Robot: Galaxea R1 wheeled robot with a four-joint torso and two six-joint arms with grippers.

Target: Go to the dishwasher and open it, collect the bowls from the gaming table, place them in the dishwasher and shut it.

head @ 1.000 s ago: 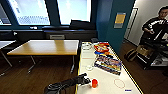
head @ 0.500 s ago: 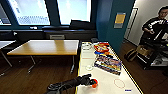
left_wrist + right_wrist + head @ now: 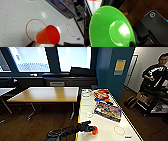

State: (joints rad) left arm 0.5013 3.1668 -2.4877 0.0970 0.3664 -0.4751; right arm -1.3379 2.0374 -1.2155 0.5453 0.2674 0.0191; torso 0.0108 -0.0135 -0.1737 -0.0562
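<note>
My left gripper [image 3: 90, 128] reaches over the near end of the gaming table [image 3: 106, 133], a long white surface with a yellow edge strip, and its fingers [image 3: 31, 44] are open at an orange cup [image 3: 48, 35]. In the left wrist view the cup stands at a red circle [image 3: 35, 29] printed on the dotted white top.

The right wrist view shows a bright green bowl [image 3: 109, 26] up close, tipped on edge over dark wooden floor. It seems to be carried by my right arm, but I cannot tell how those fingers stand.

Farther along the white surface lie a colourful game box [image 3: 108, 111], more bright packaging [image 3: 101, 94] beyond it, and two small pale items I cannot identify. A wooden table [image 3: 45, 94] stands to the left. A person [image 3: 155, 72] stands at the far right beside a cart.

Risks as I judge them: the cup is held near its base and tilted, so a quick swing could let it slip and roll off the yellow edge. The green bowl is steeply tipped — if the hold is only on its rim, driving jolts could shake it loose onto the floor.
</note>
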